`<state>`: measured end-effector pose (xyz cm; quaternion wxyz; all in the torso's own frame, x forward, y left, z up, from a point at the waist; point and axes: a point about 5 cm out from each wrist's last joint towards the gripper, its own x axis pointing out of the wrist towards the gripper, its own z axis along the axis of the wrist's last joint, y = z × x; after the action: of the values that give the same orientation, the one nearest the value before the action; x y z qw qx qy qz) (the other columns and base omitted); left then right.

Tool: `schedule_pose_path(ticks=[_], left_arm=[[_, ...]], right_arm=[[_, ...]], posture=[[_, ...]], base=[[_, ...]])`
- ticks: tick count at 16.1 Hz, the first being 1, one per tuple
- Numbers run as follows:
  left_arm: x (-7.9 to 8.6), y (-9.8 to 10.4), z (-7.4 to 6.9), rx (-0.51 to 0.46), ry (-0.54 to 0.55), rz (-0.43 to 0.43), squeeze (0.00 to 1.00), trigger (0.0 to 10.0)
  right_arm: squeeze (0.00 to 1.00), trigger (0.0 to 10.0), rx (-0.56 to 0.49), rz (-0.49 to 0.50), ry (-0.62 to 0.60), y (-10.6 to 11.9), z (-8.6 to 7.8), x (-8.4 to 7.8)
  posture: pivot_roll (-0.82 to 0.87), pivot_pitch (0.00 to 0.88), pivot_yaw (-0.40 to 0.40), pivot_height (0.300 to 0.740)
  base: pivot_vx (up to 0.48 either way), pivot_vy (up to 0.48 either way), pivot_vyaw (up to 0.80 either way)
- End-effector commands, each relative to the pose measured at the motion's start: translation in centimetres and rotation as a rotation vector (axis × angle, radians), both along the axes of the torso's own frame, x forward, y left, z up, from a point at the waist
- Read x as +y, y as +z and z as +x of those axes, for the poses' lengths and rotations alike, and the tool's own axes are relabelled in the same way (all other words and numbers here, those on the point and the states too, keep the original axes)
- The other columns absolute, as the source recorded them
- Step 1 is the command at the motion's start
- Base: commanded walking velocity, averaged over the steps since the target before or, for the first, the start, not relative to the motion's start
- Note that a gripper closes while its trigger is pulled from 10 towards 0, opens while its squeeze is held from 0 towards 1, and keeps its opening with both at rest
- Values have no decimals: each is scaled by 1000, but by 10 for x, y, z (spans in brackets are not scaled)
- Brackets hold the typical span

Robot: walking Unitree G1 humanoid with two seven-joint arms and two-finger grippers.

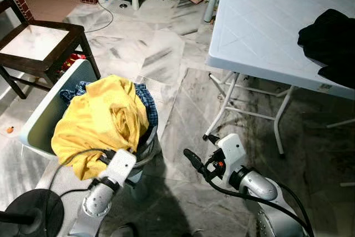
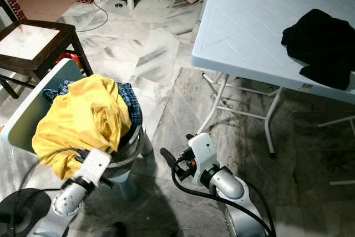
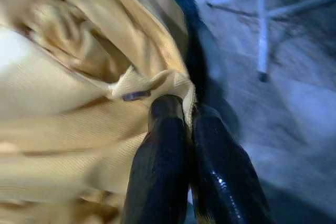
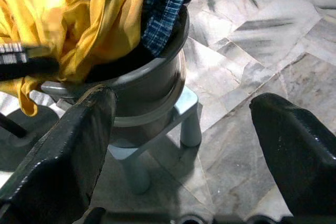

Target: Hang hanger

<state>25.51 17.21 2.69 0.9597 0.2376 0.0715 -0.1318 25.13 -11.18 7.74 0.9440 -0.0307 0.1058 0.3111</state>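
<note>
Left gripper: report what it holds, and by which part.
The left gripper is shut on the yellow garment, pinching a fold of cloth at its edge, near the rim of the grey bucket. The right gripper is open and holds nothing.

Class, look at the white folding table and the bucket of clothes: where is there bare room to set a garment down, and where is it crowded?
The white table is bare across its near-left part, bordered by the black garment at its right edge. The grey bucket is crowded, heaped with the yellow cloth, which the left end effector pinches.
</note>
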Motion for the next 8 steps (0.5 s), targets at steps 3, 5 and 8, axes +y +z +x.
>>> schedule_pose_path(ticks=[3,5,8], left_arm=[[-2,28,6,-181,-26,56,0,10000],[2,36,6,-226,16,61,0,10000],[18,36,5,-227,137,27,1000,10000]], right_arm=[[0,10000,8,-10,17,-3,-4,2],[0,10000,7,-12,22,-4,-4,4],[0,10000,6,-15,30,-4,-2,5]], posture=[[-77,175,-102,740],[-73,176,-104,740],[-63,177,-109,740]], base=[[0,0,0],[0,0,0],[0,0,0]])
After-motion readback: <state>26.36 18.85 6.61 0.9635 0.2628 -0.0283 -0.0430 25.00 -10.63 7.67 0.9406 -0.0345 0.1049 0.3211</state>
